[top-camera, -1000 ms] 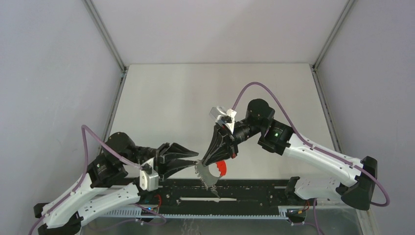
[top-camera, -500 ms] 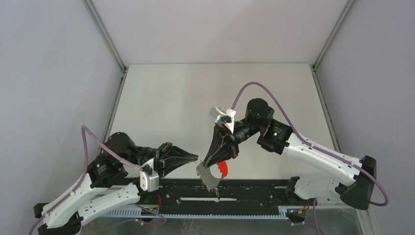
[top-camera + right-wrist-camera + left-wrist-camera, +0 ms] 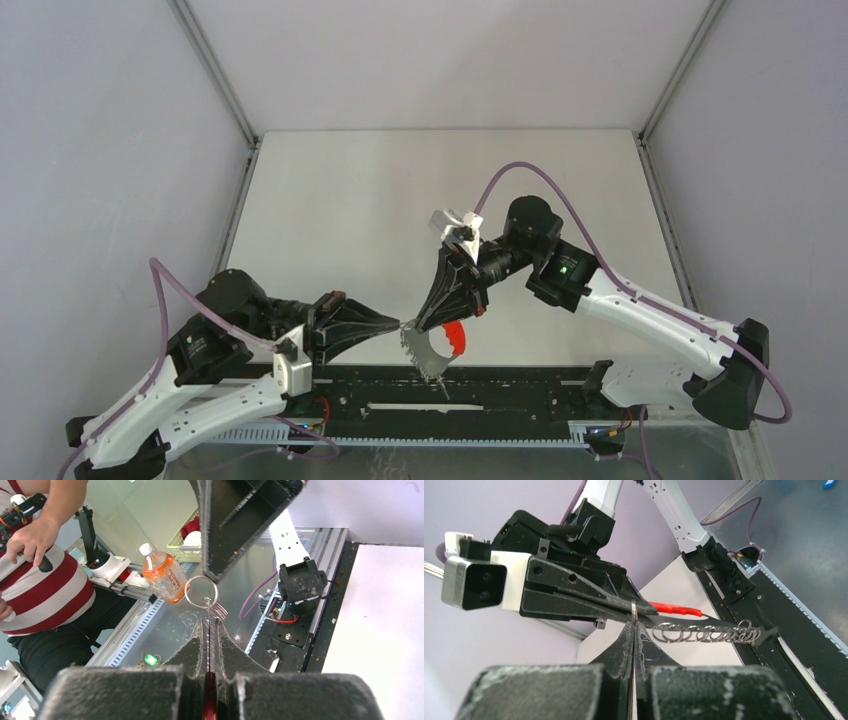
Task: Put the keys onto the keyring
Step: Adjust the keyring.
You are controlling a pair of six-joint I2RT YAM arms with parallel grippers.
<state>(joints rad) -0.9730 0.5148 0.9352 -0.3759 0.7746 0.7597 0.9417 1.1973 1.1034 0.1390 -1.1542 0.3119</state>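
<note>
Above the near edge of the pale grey table [image 3: 400, 200], the two arms meet tip to tip. The left end effector [image 3: 398, 326] is fully closed, its black fingers pinching the rim of the thin silvery metal keyring [image 3: 201, 592]. In the left wrist view the ring stands edge-on, straight up from the fingertips. In the right wrist view it shows as a full circle hanging from the left fingers' tip. The right end effector [image 3: 418, 325] is likewise closed. It grips the top of a flat grey curved plate with a bright red handle, and a sliver of red shows deep between its fingers in its own camera. From above, the red handle curls out to the right of the fingertips. A fine chain of silvery links [image 3: 704, 632] starts just beside the ring and runs away from it. Whether it passes through the ring cannot be told. The flat grey plate hangs below the two sets of fingertips, over the black rail [image 3: 520, 385] at the table's near edge and clear of the surface. Beyond the table, the right wrist view shows an orange plastic bottle [image 3: 164, 577] and a person in a red-and-white striped shirt [image 3: 45, 590].
</note>
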